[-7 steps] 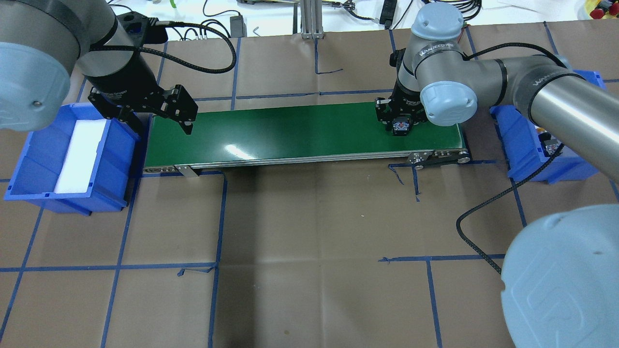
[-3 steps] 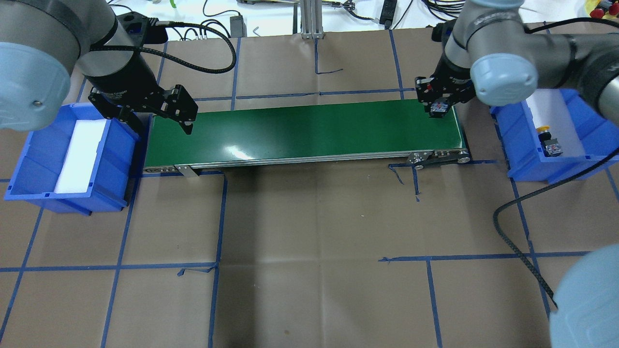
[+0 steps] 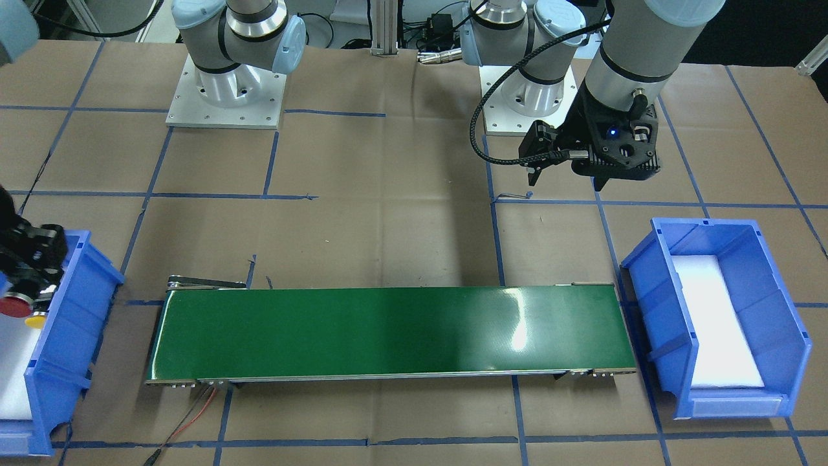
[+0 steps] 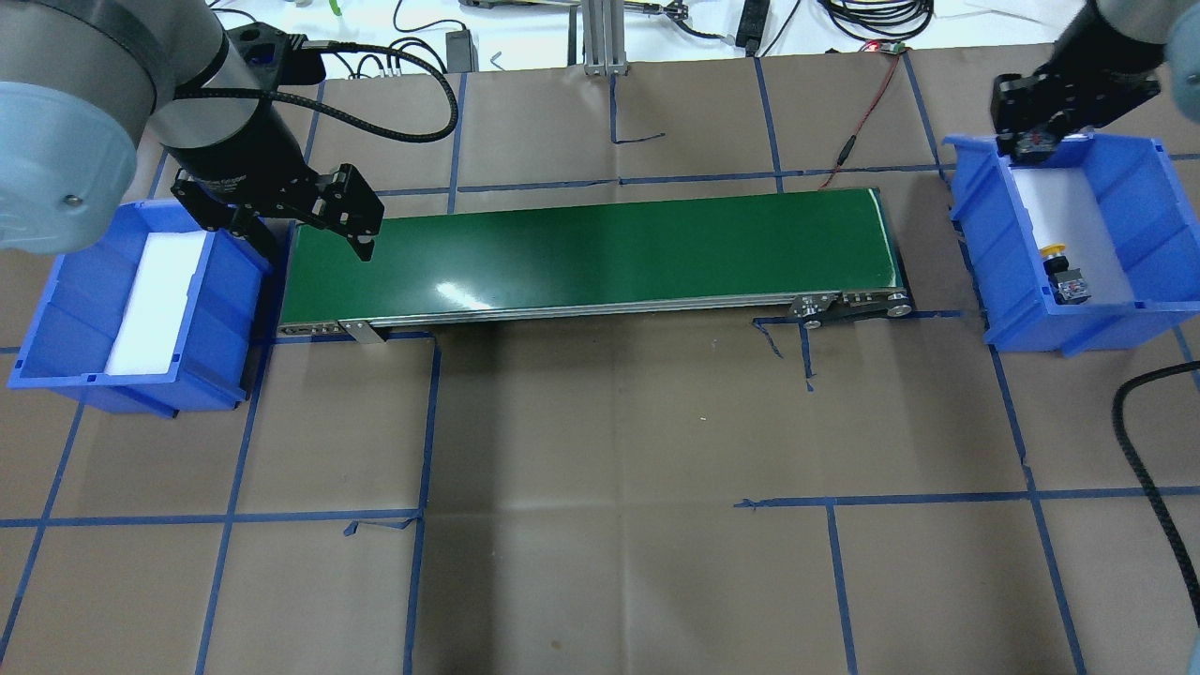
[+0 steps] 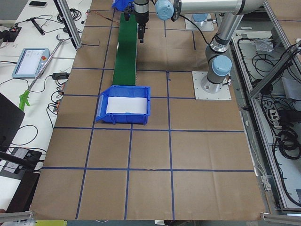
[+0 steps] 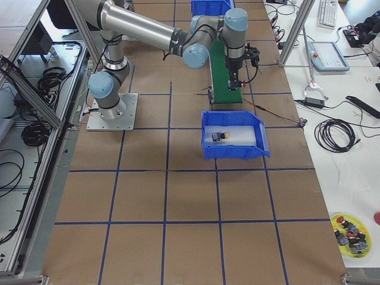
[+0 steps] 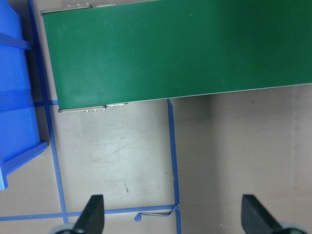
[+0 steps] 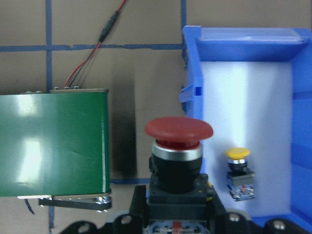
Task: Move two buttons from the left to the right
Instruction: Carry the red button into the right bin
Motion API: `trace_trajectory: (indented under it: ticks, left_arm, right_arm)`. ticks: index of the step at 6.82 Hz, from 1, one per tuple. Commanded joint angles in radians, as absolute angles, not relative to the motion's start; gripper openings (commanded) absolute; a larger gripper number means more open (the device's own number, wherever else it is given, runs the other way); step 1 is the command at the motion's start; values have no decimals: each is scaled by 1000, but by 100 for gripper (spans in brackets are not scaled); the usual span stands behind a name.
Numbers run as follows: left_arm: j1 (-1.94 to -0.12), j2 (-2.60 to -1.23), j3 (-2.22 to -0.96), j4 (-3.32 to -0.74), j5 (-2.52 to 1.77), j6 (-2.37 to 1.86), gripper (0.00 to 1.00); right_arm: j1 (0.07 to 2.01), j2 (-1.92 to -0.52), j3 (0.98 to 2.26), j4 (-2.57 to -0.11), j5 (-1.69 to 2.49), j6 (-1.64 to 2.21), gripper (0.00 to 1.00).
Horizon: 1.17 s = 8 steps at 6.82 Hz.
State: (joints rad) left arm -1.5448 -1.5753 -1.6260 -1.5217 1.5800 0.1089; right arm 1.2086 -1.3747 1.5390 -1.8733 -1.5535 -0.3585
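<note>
right gripper (image 4: 1039,142) brought red button (image 8: 179,129) over right bin (image 4: 980,246) wall, yellow button (image 4: 1055,249) inside

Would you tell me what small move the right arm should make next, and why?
Probably carry the right gripper a little further over the blue bin and lower it. It is shut on the red button above the bin's belt-side rim, and the yellow button already lies inside, nearer the robot.

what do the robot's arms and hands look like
The left arm and right arm are silver-grey tubes with pale blue round joint caps. A black ribbed cable loops along the left arm. The left hand and right hand are black and two-fingered; a small blue light shows on the left one.
</note>
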Motion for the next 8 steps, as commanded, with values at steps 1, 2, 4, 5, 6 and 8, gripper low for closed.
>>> trace_trajectory:
  ticks: [1,2,4,5,6,8]
  left_arm:
    - [-1545,-1577,-1626,-1520,1582,109,100]
    - [-1545,-1575,-1626,-1520,1580,109,100]
    - [-1545,-1577,-1626,-1520,1580,109,100]
    - [-1545,-1577,-1626,-1520,1580,109,100]
    - [-1545,-1577,-1626,-1520,1582,109,100]
    - [-1545,-1575,-1626,-1520,1582,109,100]
  right_arm:
    - [1095,-1306,1508,-1861,-1552,-477,6]
    - [1083,-1240,1493,-1929,-1554,-480,6]
    - [1083,-1110,1410,-1986,-1594,-540,5]
    - [1085,-1076,1381,-1987,-1597,-554,5]
    - [1091,-1042,1382,-1987,-1594,-546,5]
    - [1092,-1011,1397,-1987,-1597,-555,5]
